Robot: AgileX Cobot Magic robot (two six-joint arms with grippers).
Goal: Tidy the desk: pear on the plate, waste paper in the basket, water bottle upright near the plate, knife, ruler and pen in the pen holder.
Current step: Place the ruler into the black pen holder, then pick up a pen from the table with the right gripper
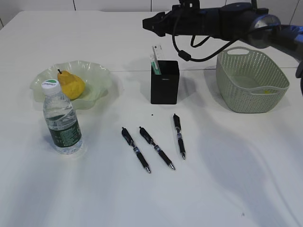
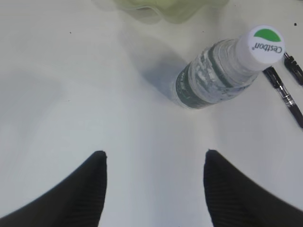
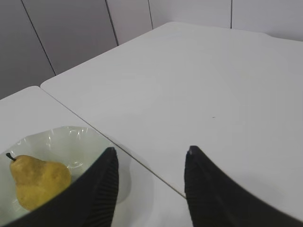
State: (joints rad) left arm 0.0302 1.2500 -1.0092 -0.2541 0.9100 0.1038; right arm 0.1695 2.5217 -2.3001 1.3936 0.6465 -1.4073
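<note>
A yellow pear [image 1: 71,85] lies on the pale green wavy plate [image 1: 102,80]; both also show in the right wrist view, pear [image 3: 38,180] and plate [image 3: 75,142]. A water bottle [image 1: 61,120] stands upright in front of the plate and shows in the left wrist view [image 2: 222,71]. The black pen holder [image 1: 164,82] holds a green-white ruler or knife [image 1: 155,59]. Three black pens [image 1: 154,147] lie on the table. The green basket [image 1: 251,78] stands at the right. My right gripper [image 1: 151,23] is open and empty, high above the holder [image 3: 150,153]. My left gripper [image 2: 154,155] is open and empty over bare table.
A seam between two white tables [image 3: 118,142] runs behind the plate. Something small and yellowish lies inside the basket [image 1: 267,91]. Two pen ends show at the right edge of the left wrist view [image 2: 286,94].
</note>
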